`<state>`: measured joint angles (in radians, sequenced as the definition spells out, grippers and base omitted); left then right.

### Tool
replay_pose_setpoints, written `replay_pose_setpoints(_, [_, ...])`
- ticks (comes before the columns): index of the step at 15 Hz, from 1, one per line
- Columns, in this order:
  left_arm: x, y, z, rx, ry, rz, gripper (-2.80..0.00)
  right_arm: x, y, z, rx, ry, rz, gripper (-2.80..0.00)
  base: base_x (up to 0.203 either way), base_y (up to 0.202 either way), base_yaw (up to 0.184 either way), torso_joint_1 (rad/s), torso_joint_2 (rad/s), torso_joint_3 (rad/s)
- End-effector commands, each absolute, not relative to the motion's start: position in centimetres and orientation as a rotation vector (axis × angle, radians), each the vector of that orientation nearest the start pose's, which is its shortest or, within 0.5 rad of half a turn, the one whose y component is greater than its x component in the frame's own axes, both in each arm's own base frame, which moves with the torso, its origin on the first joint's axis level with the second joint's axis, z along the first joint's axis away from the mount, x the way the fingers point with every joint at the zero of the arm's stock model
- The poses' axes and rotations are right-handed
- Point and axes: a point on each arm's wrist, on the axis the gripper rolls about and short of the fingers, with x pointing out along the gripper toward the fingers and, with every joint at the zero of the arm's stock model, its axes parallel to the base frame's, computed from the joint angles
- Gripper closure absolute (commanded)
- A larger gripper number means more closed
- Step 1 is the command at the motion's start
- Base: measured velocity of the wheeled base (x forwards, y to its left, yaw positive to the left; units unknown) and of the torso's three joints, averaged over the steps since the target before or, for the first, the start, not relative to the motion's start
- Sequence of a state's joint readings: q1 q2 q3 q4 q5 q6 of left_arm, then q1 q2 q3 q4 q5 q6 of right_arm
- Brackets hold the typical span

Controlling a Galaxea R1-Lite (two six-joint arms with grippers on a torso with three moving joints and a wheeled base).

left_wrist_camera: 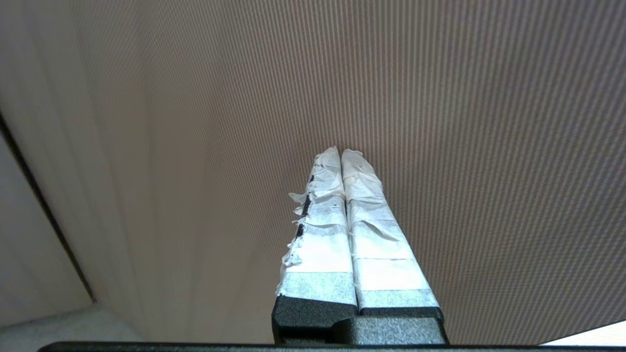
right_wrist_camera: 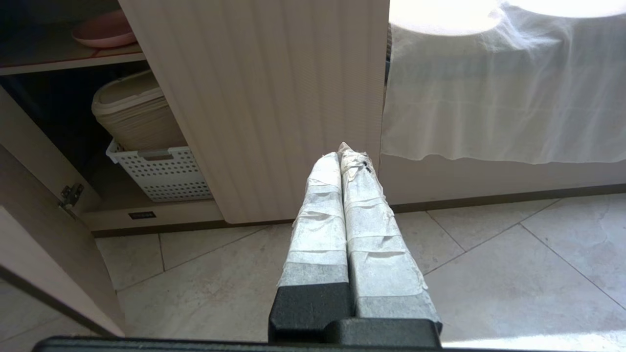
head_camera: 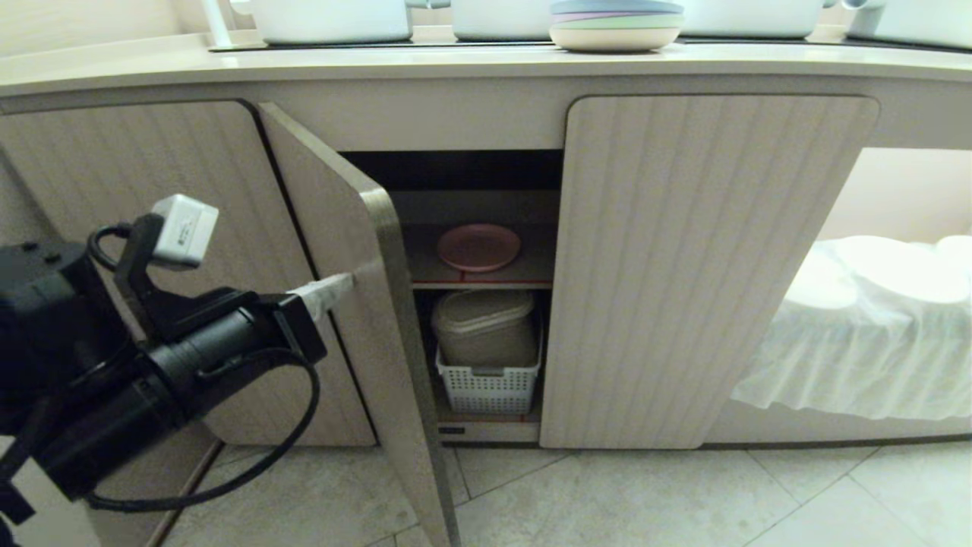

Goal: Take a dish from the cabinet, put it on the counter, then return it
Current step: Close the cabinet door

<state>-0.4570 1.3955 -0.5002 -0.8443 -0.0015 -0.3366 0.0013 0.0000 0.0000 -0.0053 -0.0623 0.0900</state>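
Taped left gripper (left_wrist_camera: 341, 152), fingers pressed together, is set against the open cabinet door (head_camera: 357, 251); the pink dish (head_camera: 478, 247) is seen only from head and right wrist views.

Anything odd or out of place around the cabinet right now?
Nothing damaged or spilled. The cabinet's left door is only partly open, with the shut left hand at its face. The pink dish lies flat on the shelf.
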Motion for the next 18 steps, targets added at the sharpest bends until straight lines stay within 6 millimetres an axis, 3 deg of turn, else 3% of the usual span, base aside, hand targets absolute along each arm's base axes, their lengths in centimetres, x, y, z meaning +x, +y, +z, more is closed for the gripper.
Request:
replay_pose_setpoints(1, [20.6,-10.6,20.1,-0.319,0.135,-0.454,0.00,-2.3,-0.1,7.6,0.091,-0.009,-0.061,0.00,0.000,0.000,0.000,0.000,0.00,0.000])
replay_pose_setpoints(15, [25.4,-17.6,19.3,-0.314,0.106,-0.498,0.00,-2.3,-0.1,7.6,0.091,-0.009,-0.061,0.00,0.000,0.000,0.000,0.000,0.00,0.000])
replay_pose_setpoints(18, [25.9,-18.3,19.5,-0.318,0.097,-0.506,0.00,-2.3,-0.1,7.6,0.091,-0.009,-0.061,0.00,0.000,0.000,0.000,0.000,0.00,0.000])
